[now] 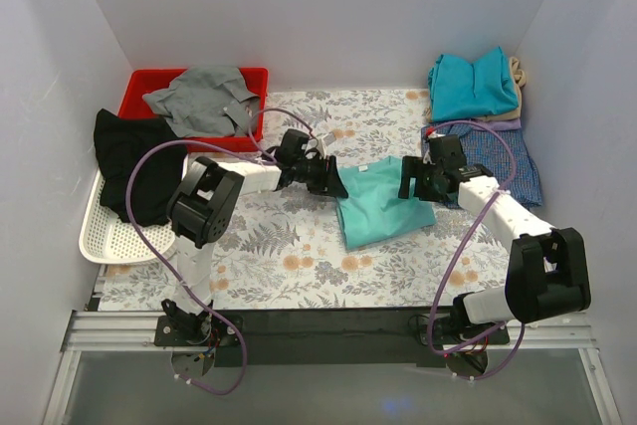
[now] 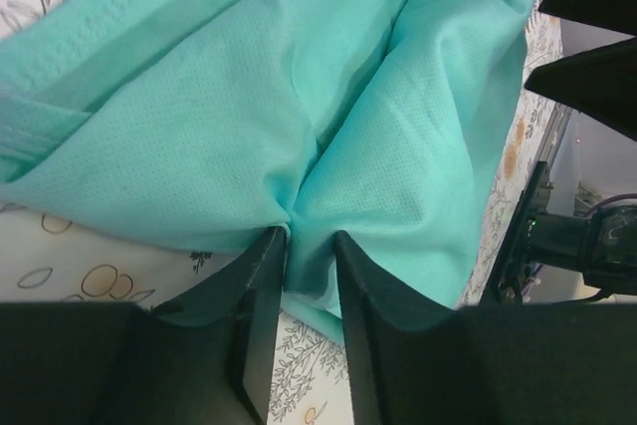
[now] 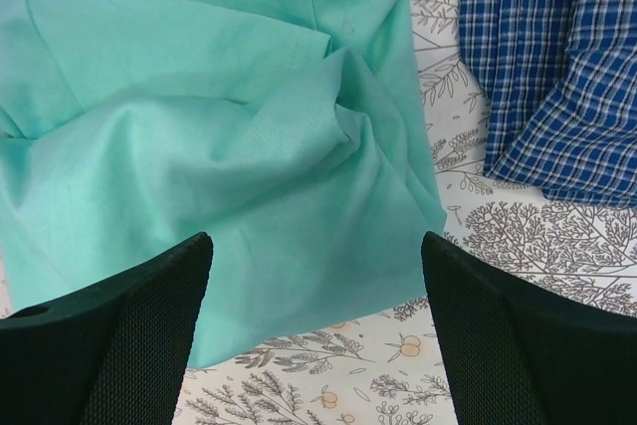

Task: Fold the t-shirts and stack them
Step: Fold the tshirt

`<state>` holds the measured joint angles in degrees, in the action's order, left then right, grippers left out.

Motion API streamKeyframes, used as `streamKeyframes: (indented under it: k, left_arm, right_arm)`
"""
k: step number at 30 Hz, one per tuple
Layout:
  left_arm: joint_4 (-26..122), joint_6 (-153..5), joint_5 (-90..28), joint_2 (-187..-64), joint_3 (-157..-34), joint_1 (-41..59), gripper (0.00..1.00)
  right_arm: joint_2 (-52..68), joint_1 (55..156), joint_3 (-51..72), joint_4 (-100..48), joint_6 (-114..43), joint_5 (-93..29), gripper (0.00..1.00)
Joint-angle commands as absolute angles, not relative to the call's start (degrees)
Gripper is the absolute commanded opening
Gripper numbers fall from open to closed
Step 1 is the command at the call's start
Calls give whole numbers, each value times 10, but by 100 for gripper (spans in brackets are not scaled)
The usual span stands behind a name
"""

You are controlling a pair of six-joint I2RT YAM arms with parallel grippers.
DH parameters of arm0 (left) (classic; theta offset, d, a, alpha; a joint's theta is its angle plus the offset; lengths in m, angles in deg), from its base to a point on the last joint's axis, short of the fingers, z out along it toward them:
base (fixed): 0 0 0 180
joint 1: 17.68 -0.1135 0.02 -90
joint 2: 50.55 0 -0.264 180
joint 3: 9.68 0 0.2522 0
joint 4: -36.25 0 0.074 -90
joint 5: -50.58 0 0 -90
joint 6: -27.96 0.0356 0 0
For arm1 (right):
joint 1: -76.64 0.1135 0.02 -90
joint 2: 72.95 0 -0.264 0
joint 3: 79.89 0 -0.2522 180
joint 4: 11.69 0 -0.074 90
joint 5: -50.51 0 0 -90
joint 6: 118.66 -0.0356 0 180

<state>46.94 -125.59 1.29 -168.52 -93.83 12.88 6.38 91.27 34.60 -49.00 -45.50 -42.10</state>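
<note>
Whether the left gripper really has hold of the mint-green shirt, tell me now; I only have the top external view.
Observer: The left wrist view shows the left gripper nearly shut, pinching a fold of the mint-green shirt.
Operator: Report the right gripper's jaws.
Observer: The right gripper is wide open and grips nothing; the mint-green shirt lies under it.
Operator: Tell me what lies beside that corner.
Observer: The blue check shirt lies to the right of the corner, apart from it, with bare floral table between them.
</note>
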Motion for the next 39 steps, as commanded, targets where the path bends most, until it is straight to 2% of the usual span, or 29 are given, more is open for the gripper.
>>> streamKeyframes:
  k: [1, 5, 10, 12, 13, 14, 15, 18, 37, 38, 39]
  left_arm:
    - [475, -1246, 25, -1676, -978, 130, 23]
    - [495, -1239, 29, -1660, -1000, 130, 6]
    - [534, -1226, 36, -1661, -1048, 130, 3]
    - [541, -1223, 39, -1662, -1055, 130, 7]
    - [548, -1222, 37, -1663, -1061, 130, 13]
    - [550, -1222, 38, -1665, -1061, 130, 28]
    - [550, -1222, 41, -1666, -1058, 130, 35]
    - [556, -1219, 41, -1672, -1048, 130, 47]
    - [561, -1198, 48, -1700, -1025, 129, 51]
    - [563, -1197, 50, -1704, -1027, 130, 49]
    - [567, -1197, 50, -1705, -1029, 130, 43]
  right_arm:
    - [57, 907, 360, -486, -463, -418, 90]
    - [54, 906, 378, -487, -469, -426, 90]
    - [49, 906, 384, -494, -476, -444, 90]
    - [47, 906, 386, -494, -476, -446, 89]
    - [47, 906, 386, -494, -475, -447, 90]
    - [47, 906, 385, -494, -475, -445, 90]
    - [47, 906, 385, -494, -474, -444, 90]
    - [51, 906, 384, -494, -470, -441, 90]
    - [58, 906, 381, -491, -468, -427, 90]
    - [59, 906, 381, -490, -467, -426, 90]
    - [60, 906, 380, -491, -466, -426, 90]
